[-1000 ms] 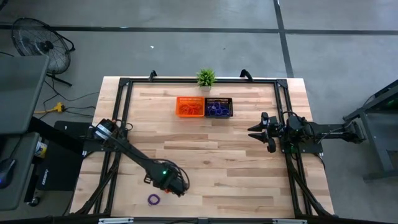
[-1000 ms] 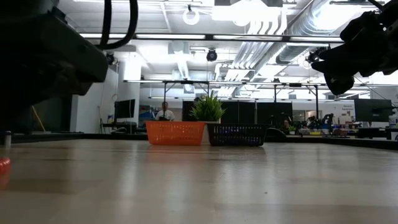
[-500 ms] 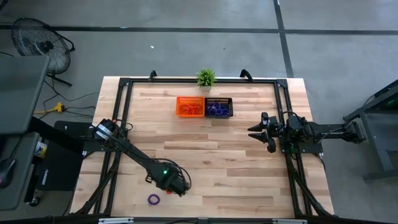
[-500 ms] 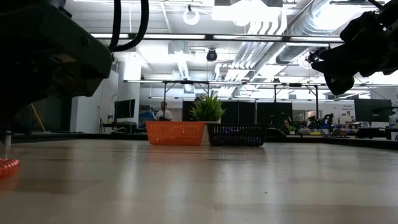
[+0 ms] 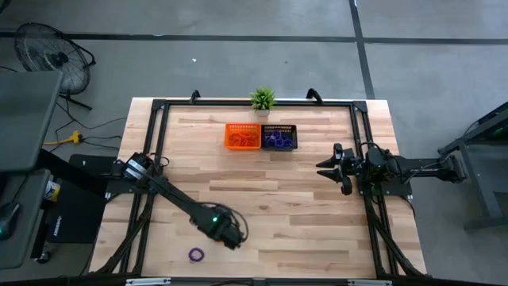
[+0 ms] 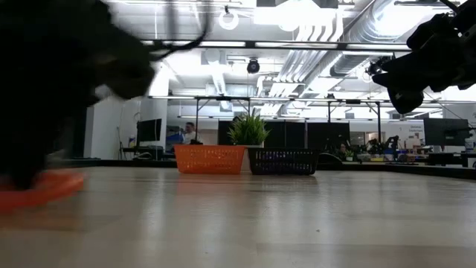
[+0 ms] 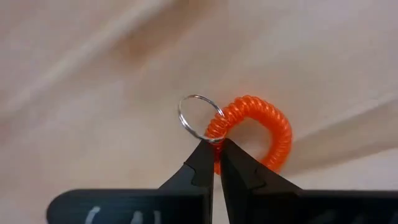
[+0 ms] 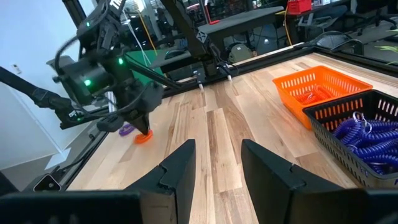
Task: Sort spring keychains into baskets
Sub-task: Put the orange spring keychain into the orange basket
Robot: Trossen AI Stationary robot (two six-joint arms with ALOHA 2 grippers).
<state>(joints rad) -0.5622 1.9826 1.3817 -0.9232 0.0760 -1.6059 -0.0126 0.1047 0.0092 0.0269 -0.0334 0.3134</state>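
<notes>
My left gripper (image 5: 231,238) stands near the table's front, left of the middle, shut on an orange-red spring keychain (image 7: 261,134) that has a metal ring (image 7: 198,117). The right wrist view shows the same keychain (image 8: 143,138) under the gripper's fingers. A purple keychain (image 5: 196,254) lies flat on the table just nearer the front edge. The orange basket (image 5: 242,136) and the black basket (image 5: 279,137) stand side by side at the far middle, each with keychains inside. My right gripper (image 5: 324,167) waits open at the table's right. My left gripper pinches the orange coil where the metal ring joins it (image 7: 216,132), between its two fingertips (image 7: 202,163). The fingers come from above, pointing down. The rest of the loop (image 7: 280,134) sticks out beyond the fingers. Whether it is clear of the table, I cannot tell.
A small green potted plant (image 5: 263,99) stands behind the baskets at the far edge. A black frame (image 5: 159,119) runs along the table's left, far and right sides. Bare wood (image 5: 270,191) lies between my left gripper and the baskets.
My left gripper has taken hold of the orange keychain and gone a little toward the table's right edge. The keychain has moved along with it. The purple keychain has stayed where it was.
</notes>
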